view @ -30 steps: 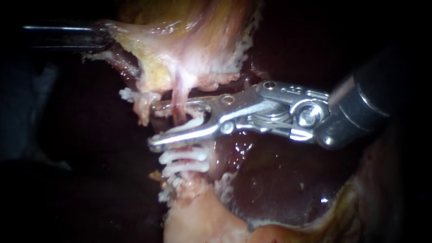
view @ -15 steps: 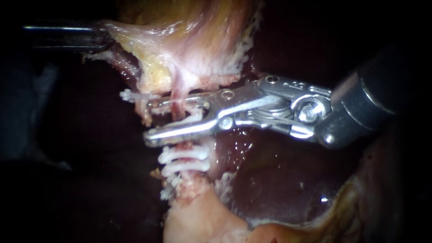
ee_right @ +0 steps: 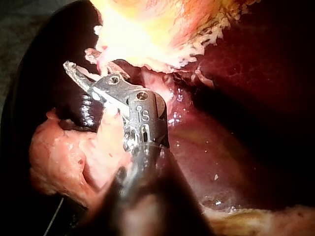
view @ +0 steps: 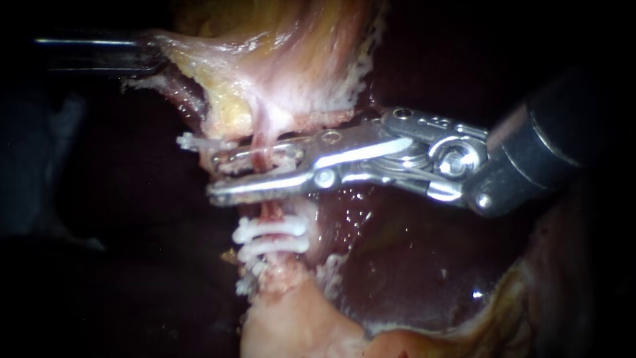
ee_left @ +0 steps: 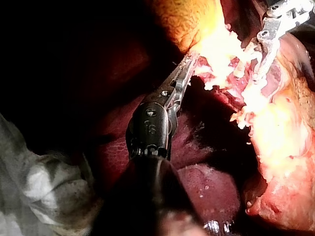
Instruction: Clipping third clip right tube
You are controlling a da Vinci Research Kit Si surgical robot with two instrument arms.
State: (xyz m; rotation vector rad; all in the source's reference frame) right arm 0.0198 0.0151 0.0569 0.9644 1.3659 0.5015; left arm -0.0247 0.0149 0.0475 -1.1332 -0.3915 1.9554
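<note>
Our right tool (view: pixel 213 176) comes in from the right: bright steel, with a riveted hinge on a dark shaft. Its two long, slim jaws lie almost level and stand narrow, with only a thin gap between them. They press from above and below on a white clip (view: pixel 286 166) set around the right tube (view: pixel 264 136).

That tube is a thin, taut pink strand. It runs down from the gallbladder (view: pixel 285 73), passes between the jaws and ends in a pale, lumpy stump (view: pixel 285 325). Just under the lower jaw, the lower clips (view: pixel 273 229), white and ribbed, cross the same tube one above the other, close together. A small clip (view: pixel 192 140), also white, juts out just left of the upper jaw's tip, at the foot of a darker strand.

The gallbladder shows yellow fat and glistening pink, with frayed white edges. Our left tool (view: pixel 156 53), a dark shaft from the left, has its jaws closed on a membrane (view: pixel 182 53) at the gallbladder's edge, and the membrane is drawn out to a point. In the left wrist view those jaws lie together, with the tip buried in bright tissue.

The liver (view: pixel 411 265) is dark red, wet and glossy.
</note>
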